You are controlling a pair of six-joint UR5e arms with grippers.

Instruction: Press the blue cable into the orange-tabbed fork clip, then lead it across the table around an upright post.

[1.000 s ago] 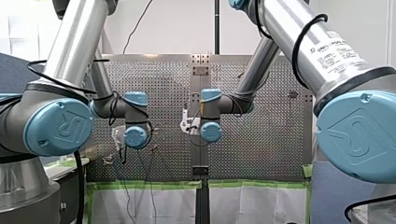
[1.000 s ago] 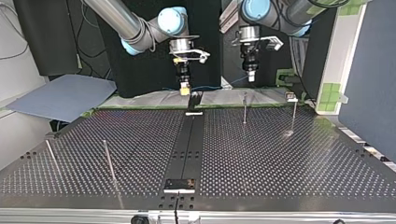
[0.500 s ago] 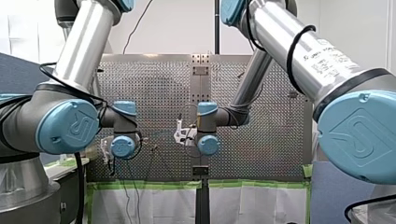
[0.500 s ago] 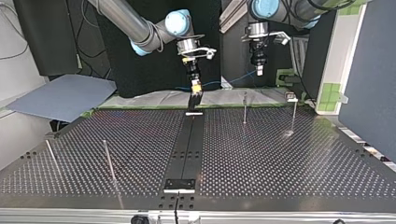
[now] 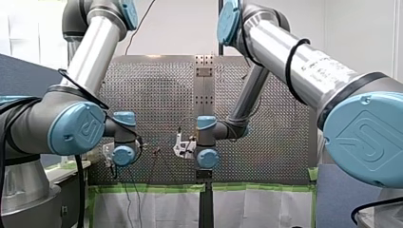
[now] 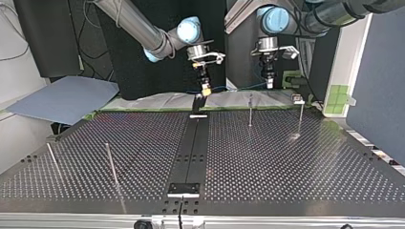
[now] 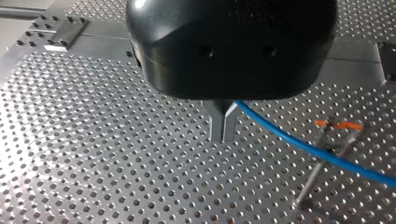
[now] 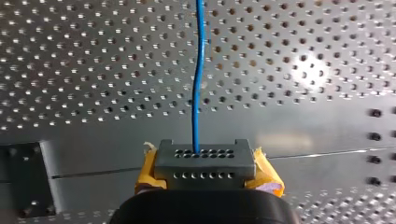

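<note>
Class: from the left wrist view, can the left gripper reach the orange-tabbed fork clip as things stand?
Probably yes. The fork clip stands to one side of my left gripper, with only bare perforated table between them; the blue cable runs from the gripper past the clip.

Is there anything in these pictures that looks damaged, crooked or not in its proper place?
Nothing stands out clearly. The blue cable runs smooth, without kinks, ahead of my right gripper, which is shut on it. Only that gripper's yellow pads look slightly crumpled at their edges. The orange-tabbed fork clip looks intact on the table.
</note>
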